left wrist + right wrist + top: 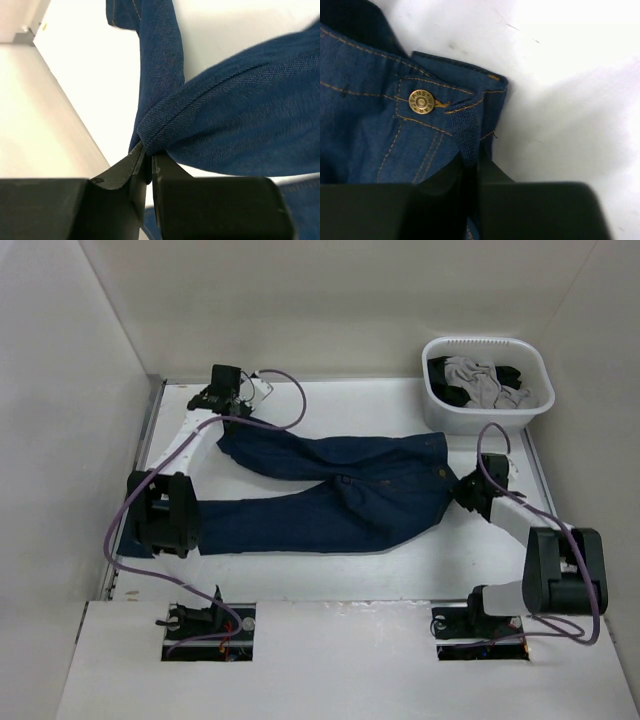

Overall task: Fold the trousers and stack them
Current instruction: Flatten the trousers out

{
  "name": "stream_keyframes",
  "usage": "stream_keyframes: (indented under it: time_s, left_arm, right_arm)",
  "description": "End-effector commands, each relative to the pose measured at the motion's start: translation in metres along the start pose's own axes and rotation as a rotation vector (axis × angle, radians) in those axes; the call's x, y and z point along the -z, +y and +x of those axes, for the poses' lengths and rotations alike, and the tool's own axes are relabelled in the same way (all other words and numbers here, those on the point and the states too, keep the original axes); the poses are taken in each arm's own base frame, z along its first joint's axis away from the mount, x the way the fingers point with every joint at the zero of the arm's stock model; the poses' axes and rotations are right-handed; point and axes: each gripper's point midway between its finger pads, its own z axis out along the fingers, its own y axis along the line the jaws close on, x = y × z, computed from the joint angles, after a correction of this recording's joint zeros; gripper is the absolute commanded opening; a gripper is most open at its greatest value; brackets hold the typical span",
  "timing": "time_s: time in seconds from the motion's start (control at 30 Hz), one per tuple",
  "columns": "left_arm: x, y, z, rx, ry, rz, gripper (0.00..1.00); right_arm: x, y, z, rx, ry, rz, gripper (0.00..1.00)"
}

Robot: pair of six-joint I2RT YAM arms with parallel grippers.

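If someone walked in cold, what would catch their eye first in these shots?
Dark blue denim trousers sprawl across the white table, legs left, waist right. The left gripper pinches a fold of leg fabric, the right gripper the waistband by a brass button. A white basket of clothes sits at the far right corner.

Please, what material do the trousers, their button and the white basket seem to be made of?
The trousers: dark blue denim, matte; a twill weave and orange stitching show. The button: likely brass-toned metal, shiny, with embossed lettering. The basket: probably white plastic, with a smooth wall and a slotted rim.
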Motion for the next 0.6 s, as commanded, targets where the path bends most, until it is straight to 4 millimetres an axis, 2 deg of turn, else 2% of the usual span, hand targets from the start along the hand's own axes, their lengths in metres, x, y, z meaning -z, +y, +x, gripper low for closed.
stream_keyframes:
  time_s: [0.0, 0.1, 0.13, 0.2, 0.23, 0.27, 0.3, 0.33, 0.37, 0.43, 0.5, 0.57]
  left_arm:
    - [0.002, 0.026, -0.011, 0.057, -0.013, -0.038, 0.04]
    - [0.003, 0.035, -0.008, 0.067, 0.0, -0.057, 0.04]
    - [0.004, 0.033, -0.006, 0.063, 0.005, -0.054, 0.04]
    - [0.011, 0.011, -0.005, 0.022, 0.011, -0.004, 0.04]
    - [0.016, -0.005, -0.004, -0.009, 0.016, 0.035, 0.04]
    - [0.022, -0.027, -0.001, -0.055, 0.025, 0.095, 0.05]
    - [0.027, -0.046, 0.004, -0.096, 0.033, 0.151, 0.06]
    - [0.035, -0.073, 0.013, -0.145, 0.049, 0.231, 0.08]
    - [0.046, -0.105, 0.026, -0.195, 0.077, 0.335, 0.12]
    - [0.065, -0.152, 0.054, -0.261, 0.139, 0.498, 0.2]
    - [0.085, -0.182, 0.079, -0.304, 0.195, 0.631, 0.32]
    - [0.099, -0.19, 0.089, -0.29, 0.212, 0.708, 0.44]
  right_arm:
    - [0.022, -0.014, -0.018, -0.148, -0.091, -0.008, 0.0]
    - [0.073, -0.062, -0.036, -0.301, -0.237, 0.037, 0.0]
    - [0.09, -0.077, -0.038, -0.338, -0.274, 0.058, 0.0]
    - [0.116, -0.104, -0.032, -0.386, -0.307, 0.119, 0.03]
    - [0.126, -0.115, -0.026, -0.404, -0.312, 0.151, 0.15]
    - [0.132, -0.115, -0.026, -0.423, -0.337, 0.137, 0.43]
    - [0.135, -0.108, -0.028, -0.428, -0.351, 0.106, 0.89]
    - [0.138, -0.103, -0.026, -0.445, -0.346, 0.095, 1.0]
    - [0.14, -0.106, -0.023, -0.474, -0.337, 0.131, 1.0]
    - [0.145, -0.105, -0.026, -0.475, -0.341, 0.159, 1.0]
    - [0.154, -0.096, -0.041, -0.427, -0.394, 0.148, 1.0]
    - [0.166, -0.078, -0.059, -0.346, -0.44, 0.121, 1.0]
